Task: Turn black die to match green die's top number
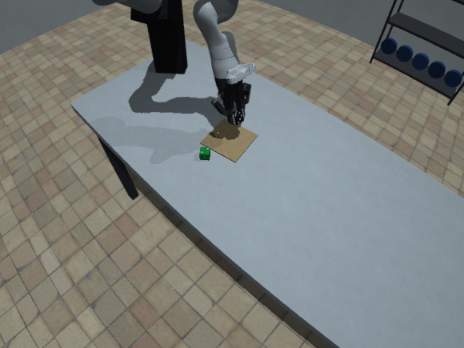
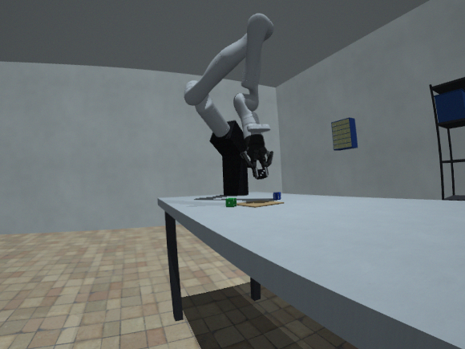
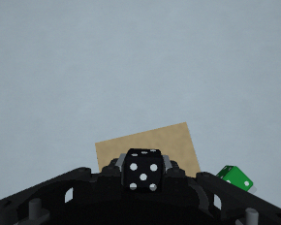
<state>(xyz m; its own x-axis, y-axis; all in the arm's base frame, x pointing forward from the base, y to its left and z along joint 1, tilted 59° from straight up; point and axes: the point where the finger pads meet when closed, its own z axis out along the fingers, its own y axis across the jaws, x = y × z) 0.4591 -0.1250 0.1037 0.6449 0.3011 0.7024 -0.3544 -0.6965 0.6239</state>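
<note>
Exterior: hand (image 2: 260, 169) grips black die (image 2: 261, 172) above mat (image 2: 260, 204).

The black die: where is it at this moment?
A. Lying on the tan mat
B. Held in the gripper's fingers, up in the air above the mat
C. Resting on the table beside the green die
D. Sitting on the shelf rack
B. The exterior view shows the black die clamped in the gripper well above the table, and the wrist view shows it between the fingers with the mat below.
</note>
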